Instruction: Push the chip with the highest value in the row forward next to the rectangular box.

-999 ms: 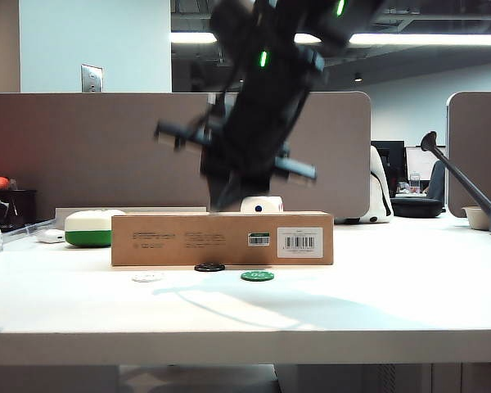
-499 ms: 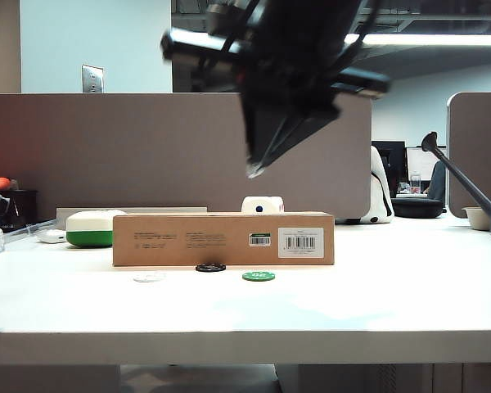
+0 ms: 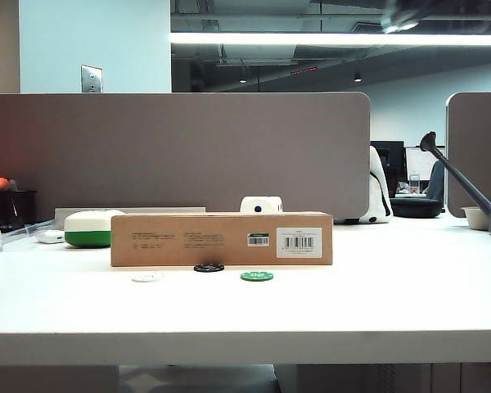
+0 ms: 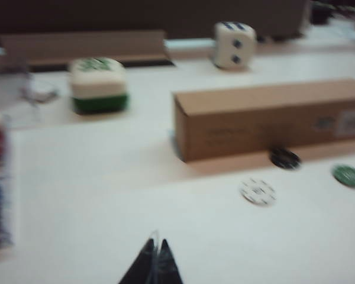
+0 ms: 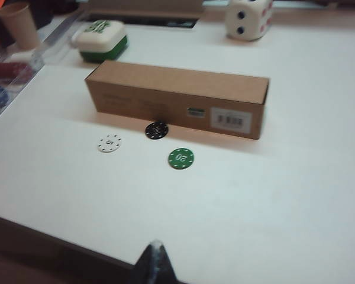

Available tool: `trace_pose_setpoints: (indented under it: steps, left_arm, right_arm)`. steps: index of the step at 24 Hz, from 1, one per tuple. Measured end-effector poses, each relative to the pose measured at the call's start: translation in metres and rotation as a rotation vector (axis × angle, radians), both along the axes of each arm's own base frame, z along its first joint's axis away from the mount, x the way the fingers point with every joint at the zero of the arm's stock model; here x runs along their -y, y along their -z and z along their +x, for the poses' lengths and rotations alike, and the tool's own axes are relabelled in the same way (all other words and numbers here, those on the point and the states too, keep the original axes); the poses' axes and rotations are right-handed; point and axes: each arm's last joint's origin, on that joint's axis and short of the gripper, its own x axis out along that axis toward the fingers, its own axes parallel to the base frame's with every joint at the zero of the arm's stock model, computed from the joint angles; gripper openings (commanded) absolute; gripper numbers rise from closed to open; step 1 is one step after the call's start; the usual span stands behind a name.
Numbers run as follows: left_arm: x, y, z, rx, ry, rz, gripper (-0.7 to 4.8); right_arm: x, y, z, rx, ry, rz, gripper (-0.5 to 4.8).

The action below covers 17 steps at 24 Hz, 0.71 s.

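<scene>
Chip [image 5: 156,130], black, flat and round, lies against the front face of the rectangular box [image 5: 177,99], ahead of its two neighbours in the row: white chip [image 5: 109,143] and green chip [image 5: 181,158], which sit nearer the desk's [image 5: 272,195] front edge. My left claw [image 4: 154,260] hangs above the desk nearer its front edge, tips pressed together, holding nothing. My right claw [image 5: 155,258] hangs over the front edge, tips likewise together and empty. Judgement: the chip is light, stiff and thin, and likely slides easily on the smooth desk; too low to pinch, so I would nudge its near rim with a closed tip. Placement beside the box looks complete. A large die [image 5: 248,18] stands behind the box.
</scene>
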Motion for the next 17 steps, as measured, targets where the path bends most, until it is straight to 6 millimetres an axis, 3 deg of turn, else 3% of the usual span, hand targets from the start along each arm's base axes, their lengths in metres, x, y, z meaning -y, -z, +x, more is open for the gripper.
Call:
trace_pose_setpoints:
  steps: [4,11,17]
  left_arm:
    - [-0.005,-0.008,-0.003,0.093,-0.048,-0.015,-0.05]
    - [-0.009,-0.008,-0.002,0.089,-0.083,-0.013,-0.05]
    - [-0.017,-0.008,-0.002,0.090,-0.173,-0.009,-0.05]
  right_arm:
    - [0.023,0.006,-0.005,-0.008,0.017,-0.050,0.00]
    - [0.054,0.006,-0.008,0.070,0.151,-0.137,-0.01]
    - [0.095,-0.001,-0.016,0.096,0.172,0.019,-0.01]
